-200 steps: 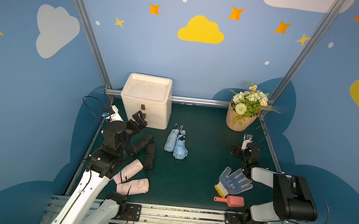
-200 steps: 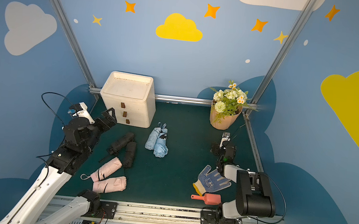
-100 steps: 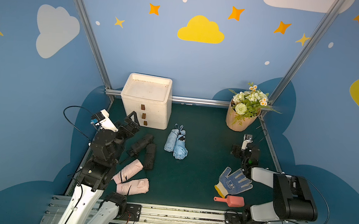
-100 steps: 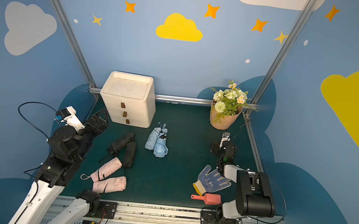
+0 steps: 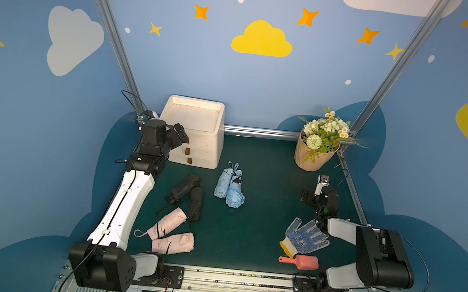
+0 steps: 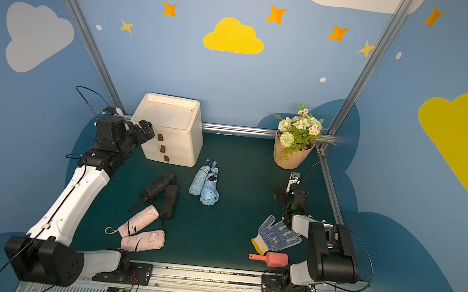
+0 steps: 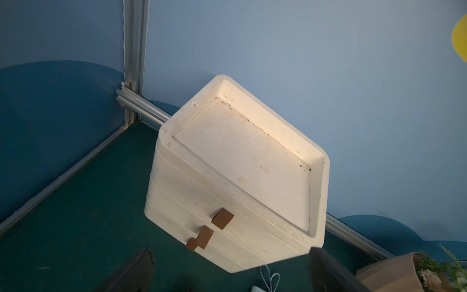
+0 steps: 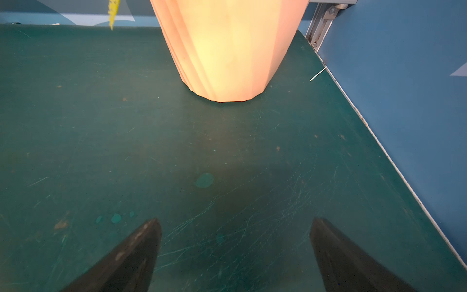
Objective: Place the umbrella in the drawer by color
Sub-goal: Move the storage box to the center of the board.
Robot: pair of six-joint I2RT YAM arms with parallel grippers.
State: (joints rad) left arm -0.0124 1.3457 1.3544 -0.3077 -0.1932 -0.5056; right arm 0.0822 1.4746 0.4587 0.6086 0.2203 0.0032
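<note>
Nothing is sorted yet, as I am reading it. All six folded umbrellas are lying on the tabletop (image 5: pixel 261 213): the black pair (image 5: pixel 190 195) and the pink pair (image 5: pixel 172 231) toward the near left, the blue pair (image 5: pixel 230 186) nearer the middle. The chest of drawers (image 6: pixel 174 144) is sitting at the far left against the back rail (image 5: pixel 257 131), and its three drawers are looking shut, so opening one probably comes first.

I am holding my left claw (image 6: pixel 144 130) spread wide and empty at the chest's front left corner, level with the top handle (image 6: pixel 160 137). I cannot tell whether it is touching. My right claw (image 8: pixel 233 227) is also gaping wide with nothing in it, low over bare tabletop just in front of the flower vase (image 5: pixel 312 157).

The left wall and corner post are crowding my left wrist, so I am judging room there as tight. The black pair is lying just in front of the chest, so a pulled drawer may reach it. The middle is lying open; a glove (image 5: pixel 304 239) and a scoop (image 5: pixel 302 261) are taking up the near right.
</note>
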